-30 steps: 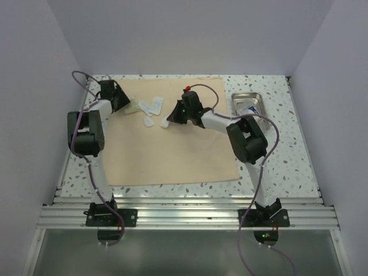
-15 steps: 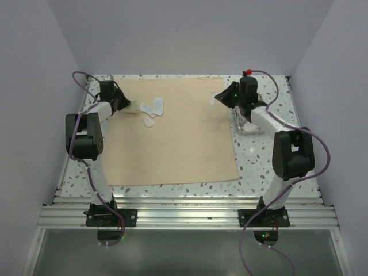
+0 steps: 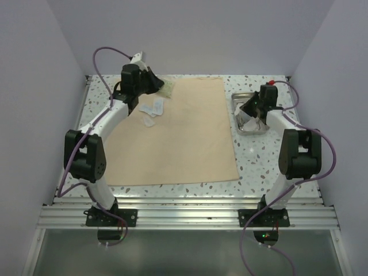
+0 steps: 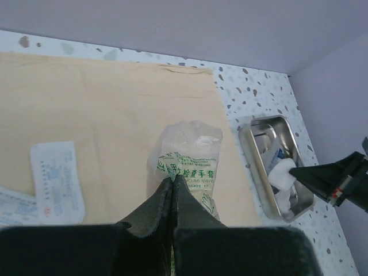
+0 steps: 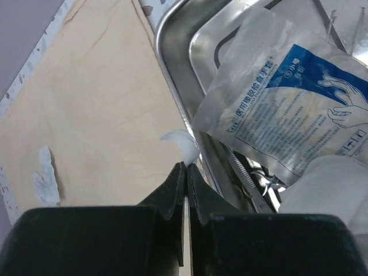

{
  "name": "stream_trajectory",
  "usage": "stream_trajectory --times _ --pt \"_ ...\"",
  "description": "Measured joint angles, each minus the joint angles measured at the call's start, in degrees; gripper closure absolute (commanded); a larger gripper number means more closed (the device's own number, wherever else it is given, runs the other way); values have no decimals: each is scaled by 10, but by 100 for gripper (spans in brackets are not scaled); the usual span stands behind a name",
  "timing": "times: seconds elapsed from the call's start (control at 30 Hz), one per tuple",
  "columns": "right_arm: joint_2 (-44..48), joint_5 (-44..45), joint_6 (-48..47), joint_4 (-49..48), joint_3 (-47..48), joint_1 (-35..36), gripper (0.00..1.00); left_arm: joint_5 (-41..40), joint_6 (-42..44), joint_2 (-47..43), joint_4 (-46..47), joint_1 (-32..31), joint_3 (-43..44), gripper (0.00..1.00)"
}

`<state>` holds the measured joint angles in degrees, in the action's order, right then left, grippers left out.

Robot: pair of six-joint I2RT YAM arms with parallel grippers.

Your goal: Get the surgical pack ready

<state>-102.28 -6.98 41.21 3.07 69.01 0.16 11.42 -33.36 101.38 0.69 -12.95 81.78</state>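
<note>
Speckled bench [image 3: 270, 167], pale walls on three sides. We record:

- Wrap sheet [image 3: 172, 144]: tan, flat, covering the left and middle of the bench.
- Steel tray [image 3: 234, 115]: on bare bench just beside the sheet's far right edge.
- Blue-printed glove packet [image 5: 287, 109]: in the tray, over thin metal instruments [image 5: 244, 169] that it mostly hides. We cannot count them.
- Flat white gauze packets [image 3: 154, 106]: on the sheet's far left part, print unreadable.
- Left fingers [image 4: 152, 207]: pinched tight on a clear green-printed glove packet [image 4: 187, 155], over the sheet's far edge. Its lower end is hidden.
- Right fingers [image 5: 169, 190]: pressed together on a white packet [image 5: 183, 144] at the tray's rim. Only a corner shows.
</note>
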Motion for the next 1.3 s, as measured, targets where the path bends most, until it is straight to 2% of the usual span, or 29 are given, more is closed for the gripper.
stream_trajectory --times 0.07,0.13,0.17,0.23,0.27,0.5,0.83,1.13,1.2,1.23,1.3 --pt "0 12 -3 3 -11 -1 100 7 0 3 1 -27 17 100" --pt "2 20 -3 9 -24 -5 74 10 -1 15 3 -59 41 100" --pt "3 26 -3 14 -30 -7 65 12 -1 27 7 -77 59 100" --pt "9 32 -11 23 -40 -12 54 16 -3 53 11 -110 94 100" --pt "14 36 -11 28 -45 -14 53 17 -5 72 18 -131 116 100" --pt "102 53 -20 51 -61 -39 53 26 -11 198 61 -225 209 100" --pt "204 80 -27 82 -57 -72 55 30 -32 335 127 -270 299 100" --pt "225 80 -27 91 -57 -81 55 27 -69 458 203 -307 398 100" --pt "227 79 -27 92 -57 -82 55 19 -78 477 214 -314 408 91" --pt "229 79 -26 92 -57 -82 55 16 -80 488 217 -317 418 82" --pt "232 79 -27 92 -57 -82 54 7 -82 512 220 -323 447 68"
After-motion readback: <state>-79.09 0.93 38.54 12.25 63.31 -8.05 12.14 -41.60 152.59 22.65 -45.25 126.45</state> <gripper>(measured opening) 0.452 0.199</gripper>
